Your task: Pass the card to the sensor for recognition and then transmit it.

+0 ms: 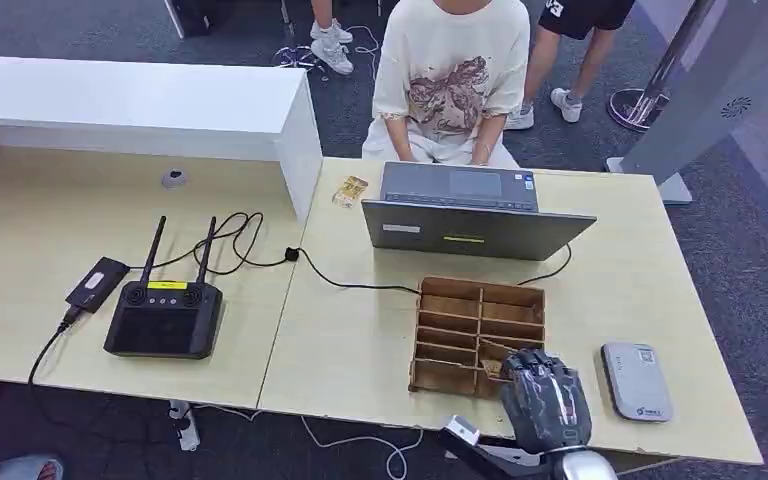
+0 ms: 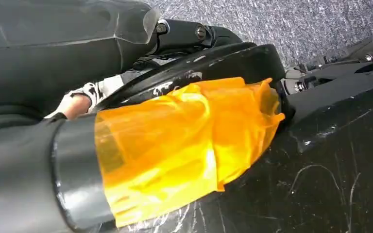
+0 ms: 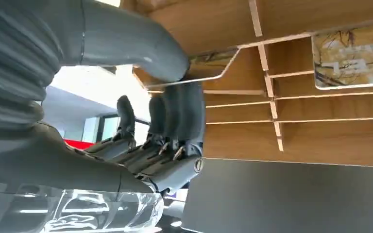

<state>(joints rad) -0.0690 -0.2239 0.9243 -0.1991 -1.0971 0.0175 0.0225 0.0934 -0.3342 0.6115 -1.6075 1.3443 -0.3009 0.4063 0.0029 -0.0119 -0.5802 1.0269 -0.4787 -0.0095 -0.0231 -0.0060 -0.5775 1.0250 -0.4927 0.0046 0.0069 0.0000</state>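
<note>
Wooden organizer, right robot hand pinching card, wrist view

Bright even overhead light, faint shadows on table, sharp head view, blurred close wrist views, glare on orange film

An office-like test room: pale desks, laptop, grey carpet, seated person.

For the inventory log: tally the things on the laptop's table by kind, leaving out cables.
laptop: 1
wooden divided box: 1
grey sensor pad: 1
small gold item: 1
card: 2
Total: 6
</note>
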